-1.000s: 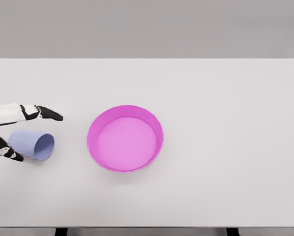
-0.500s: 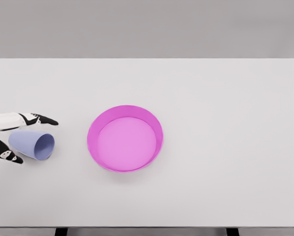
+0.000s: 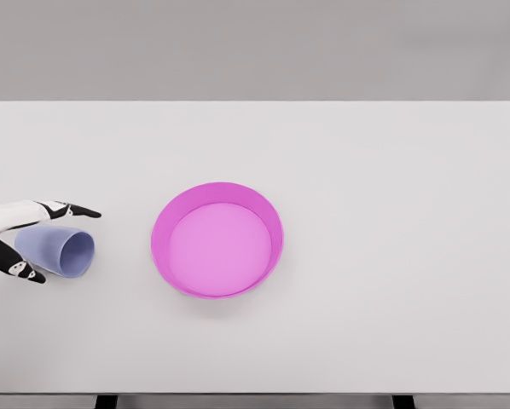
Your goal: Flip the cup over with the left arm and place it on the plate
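- Cup [image 3: 57, 250], pale lavender-blue, lies on its side near the left edge of the white table [image 3: 391, 170], its open mouth turned to the right, toward the plate.
- Plate [image 3: 217, 239], a bright magenta dish with a raised rim, sits on the table well to the right of the cup, and the two do not touch.
- Left hand [image 3: 20, 239] comes in from the picture's left edge and brackets the cup: one dark-tipped finger [image 3: 74, 210] reaches along the far side of it, and the thumb [image 3: 18, 267] lies against the near side.
- Fingers look still open around the cup's body, though the hand is cut by the picture's edge and firm contact cannot be told for sure.
- Cup rests low on the tabletop, inside the hand, with its rim pointing out past the fingertips.
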Action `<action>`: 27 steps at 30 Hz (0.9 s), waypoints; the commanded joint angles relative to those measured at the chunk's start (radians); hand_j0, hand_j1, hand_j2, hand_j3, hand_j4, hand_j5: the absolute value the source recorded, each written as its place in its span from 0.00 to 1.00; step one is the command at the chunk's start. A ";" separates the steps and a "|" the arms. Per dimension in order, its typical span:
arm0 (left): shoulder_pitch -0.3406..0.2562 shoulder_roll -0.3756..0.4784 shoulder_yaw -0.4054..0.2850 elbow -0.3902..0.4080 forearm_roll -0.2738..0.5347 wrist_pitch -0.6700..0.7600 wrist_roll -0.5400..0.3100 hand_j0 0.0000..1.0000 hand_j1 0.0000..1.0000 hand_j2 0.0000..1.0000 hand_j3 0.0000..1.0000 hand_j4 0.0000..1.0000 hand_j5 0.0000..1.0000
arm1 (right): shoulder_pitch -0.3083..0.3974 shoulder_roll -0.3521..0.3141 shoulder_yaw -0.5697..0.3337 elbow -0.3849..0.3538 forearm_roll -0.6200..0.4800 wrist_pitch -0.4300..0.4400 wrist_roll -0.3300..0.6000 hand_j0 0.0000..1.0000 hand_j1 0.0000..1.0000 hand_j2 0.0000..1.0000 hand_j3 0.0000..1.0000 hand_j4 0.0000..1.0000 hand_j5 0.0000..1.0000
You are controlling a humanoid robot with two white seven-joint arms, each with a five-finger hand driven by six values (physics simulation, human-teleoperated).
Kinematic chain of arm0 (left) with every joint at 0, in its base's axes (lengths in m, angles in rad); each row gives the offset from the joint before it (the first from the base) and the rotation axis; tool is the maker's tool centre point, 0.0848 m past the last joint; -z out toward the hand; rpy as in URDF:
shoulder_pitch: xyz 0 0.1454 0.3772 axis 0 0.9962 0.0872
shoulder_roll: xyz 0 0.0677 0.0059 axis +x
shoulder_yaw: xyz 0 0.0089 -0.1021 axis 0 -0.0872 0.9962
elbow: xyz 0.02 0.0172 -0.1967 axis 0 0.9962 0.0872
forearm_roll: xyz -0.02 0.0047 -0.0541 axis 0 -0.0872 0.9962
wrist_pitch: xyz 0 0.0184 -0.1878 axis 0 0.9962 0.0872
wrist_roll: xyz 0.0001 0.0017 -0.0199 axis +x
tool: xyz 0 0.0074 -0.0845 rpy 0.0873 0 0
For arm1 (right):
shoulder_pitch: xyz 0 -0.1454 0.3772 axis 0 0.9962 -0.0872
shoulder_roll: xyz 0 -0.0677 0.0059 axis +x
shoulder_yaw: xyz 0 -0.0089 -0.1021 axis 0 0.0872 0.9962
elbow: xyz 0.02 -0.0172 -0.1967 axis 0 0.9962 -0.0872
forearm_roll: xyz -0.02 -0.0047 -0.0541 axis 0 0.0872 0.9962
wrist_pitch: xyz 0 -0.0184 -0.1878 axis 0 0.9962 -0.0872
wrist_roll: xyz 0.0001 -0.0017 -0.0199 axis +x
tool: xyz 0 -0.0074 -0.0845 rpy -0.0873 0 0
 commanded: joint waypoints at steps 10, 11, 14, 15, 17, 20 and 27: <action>0.002 -0.033 -0.023 0.033 -0.027 0.002 0.000 0.99 0.99 0.99 0.99 0.99 0.99 | 0.000 0.000 0.000 0.000 0.000 0.000 0.000 1.00 1.00 1.00 1.00 1.00 1.00; 0.002 -0.032 -0.023 0.033 -0.027 0.002 0.000 0.94 0.94 0.94 0.94 0.94 0.94 | 0.000 0.000 0.000 0.000 0.000 0.000 0.000 1.00 1.00 1.00 1.00 1.00 1.00; 0.000 -0.033 -0.021 0.048 -0.027 0.002 0.000 0.94 0.94 0.94 0.94 0.94 0.94 | 0.000 0.000 0.000 0.000 0.000 0.000 0.000 1.00 1.00 1.00 1.00 1.00 1.00; -0.002 -0.033 -0.021 0.053 -0.028 0.002 0.000 0.93 0.93 0.93 0.93 0.93 0.93 | 0.000 0.000 0.000 0.000 0.000 0.000 0.000 1.00 1.00 1.00 1.00 1.00 1.00; 0.000 -0.033 -0.023 0.054 -0.027 0.002 0.000 0.78 0.78 0.78 0.78 0.78 0.78 | 0.000 0.000 0.000 0.000 0.000 0.000 0.000 1.00 1.00 1.00 1.00 1.00 1.00; 0.000 -0.033 -0.023 0.054 -0.019 0.002 0.000 0.67 0.67 0.67 0.67 0.67 0.67 | 0.000 0.000 0.000 0.000 0.000 0.000 0.000 1.00 1.00 1.00 1.00 1.00 1.00; 0.005 -0.032 -0.023 0.042 0.008 0.002 0.000 0.57 0.57 0.57 0.57 0.57 0.57 | 0.000 0.000 0.000 0.000 0.000 0.000 0.000 1.00 1.00 1.00 1.00 1.00 1.00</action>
